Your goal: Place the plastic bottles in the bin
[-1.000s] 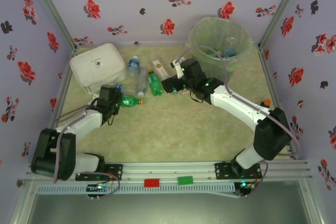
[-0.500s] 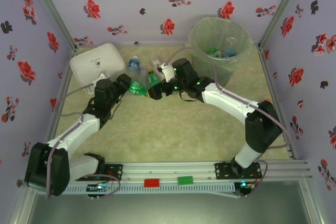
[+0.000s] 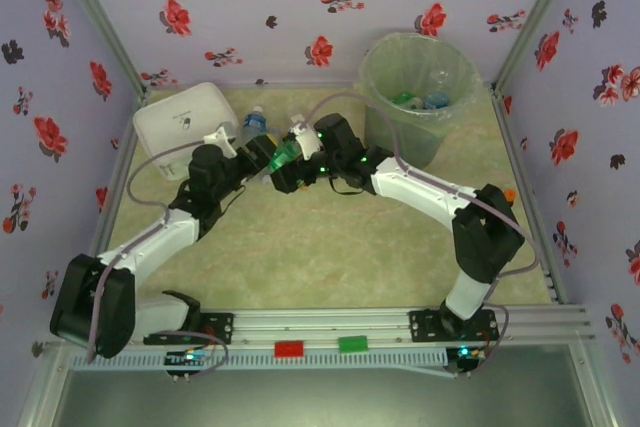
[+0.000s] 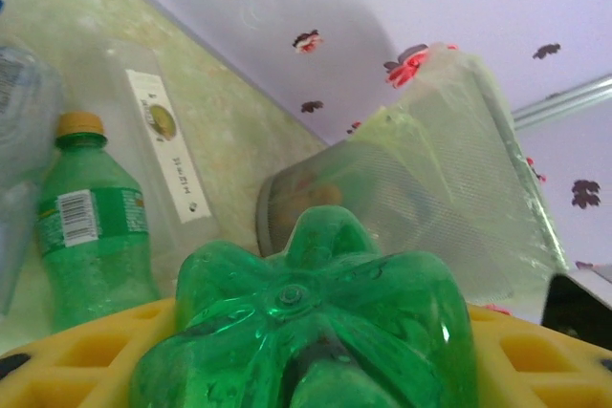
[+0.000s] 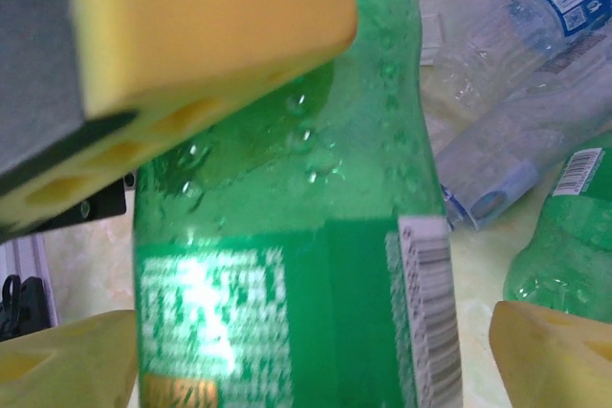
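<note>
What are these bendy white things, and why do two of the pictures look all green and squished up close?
They are two robot arms bolted to a table. Each ends in a two-finger gripper. The wide picture comes from a camera above and behind them. The two close-ups come from small cameras on the arms' wrists, so the yellow fingers and whatever sits between them look huge. On the table are a white box, a tall bin with a few bottles inside, and some loose plastic bottles. The left gripper is squeezing a green bottle. The right gripper has its fingers open on either side of that same bottle, so a hand-over may be coming.
</note>
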Available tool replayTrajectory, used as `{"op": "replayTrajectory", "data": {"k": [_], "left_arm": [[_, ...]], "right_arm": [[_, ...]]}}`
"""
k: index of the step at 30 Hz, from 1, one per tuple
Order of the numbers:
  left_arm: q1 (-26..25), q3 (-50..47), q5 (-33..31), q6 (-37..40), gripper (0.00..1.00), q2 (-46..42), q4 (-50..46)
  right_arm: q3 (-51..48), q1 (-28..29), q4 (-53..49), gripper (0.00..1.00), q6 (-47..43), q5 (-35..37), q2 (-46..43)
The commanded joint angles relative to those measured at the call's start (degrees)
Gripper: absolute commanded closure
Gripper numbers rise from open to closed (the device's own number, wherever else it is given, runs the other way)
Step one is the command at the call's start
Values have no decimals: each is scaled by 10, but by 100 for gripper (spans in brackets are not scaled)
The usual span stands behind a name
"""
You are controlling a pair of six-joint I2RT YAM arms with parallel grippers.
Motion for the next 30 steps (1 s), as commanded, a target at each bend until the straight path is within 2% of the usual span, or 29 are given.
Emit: {"op": "replayTrajectory", "data": {"k": [1,5,9,12,16,17,24,30], "left_arm": [[-6,19,32,18,53,7,36],[-8,21,37,17,52,12,38],[-10,20,38,13,47,16,44],[-9,20,39,10,31,17,48],[-7,24,37,19,3,11,33],[-5,26,36,21,0,8,27],[40,20,3,36,0,-39,-29],[69,16,-134,30,0,-95,-191]], "right_arm": [[19,3,-4,17,-5,19,10],[20,3,-4,37,-7,25,13],[20,3,-6,50,-10,26,12],[18,3,-8,54,-13,29,9],[17,2,-14,55,-18,35,4],[17,3,-15,55,-19,37,3],[3,-2,-24,55,-25,62,-18],[14,-30,-65,56,-49,113,-60]]}}
